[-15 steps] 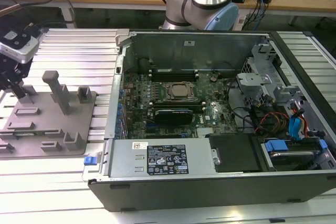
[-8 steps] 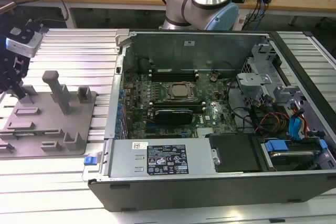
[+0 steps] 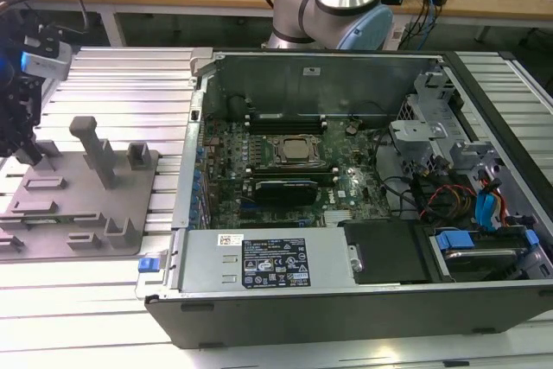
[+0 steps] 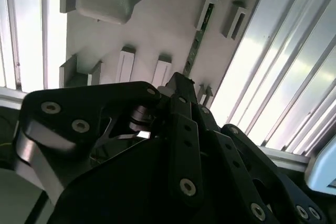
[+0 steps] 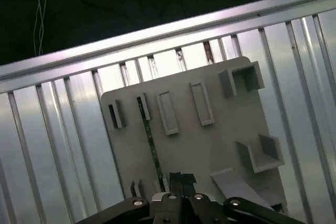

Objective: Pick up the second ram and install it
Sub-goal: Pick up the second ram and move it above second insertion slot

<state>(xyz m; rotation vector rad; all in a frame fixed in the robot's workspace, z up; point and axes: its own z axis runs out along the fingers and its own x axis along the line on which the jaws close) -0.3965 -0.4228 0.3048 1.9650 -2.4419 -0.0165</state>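
**At the fixture plate: gripper drawn narrow over the second ram**

At the exterior view's left, the gripper [image 3: 30, 151] hangs over the grey fixture plate [image 3: 52, 244]. Its jaws are drawn narrow, with no gap seen between them in the first wrist view. The second ram [image 5: 149, 140] stands on edge in the plate's slots. In both wrist views one end runs up to the fingertips; contact cannot be confirmed. The open computer case [image 3: 346, 313], motherboard [image 3: 225, 157] exposed, sits well apart at the exterior view's right on the ribbed aluminium table [image 3: 130, 84].

The second ram [image 5: 150, 140] is dark green, the fixture plate [image 5: 210, 145] pale grey — the ribbed table [image 5: 52, 145] silvery-white.
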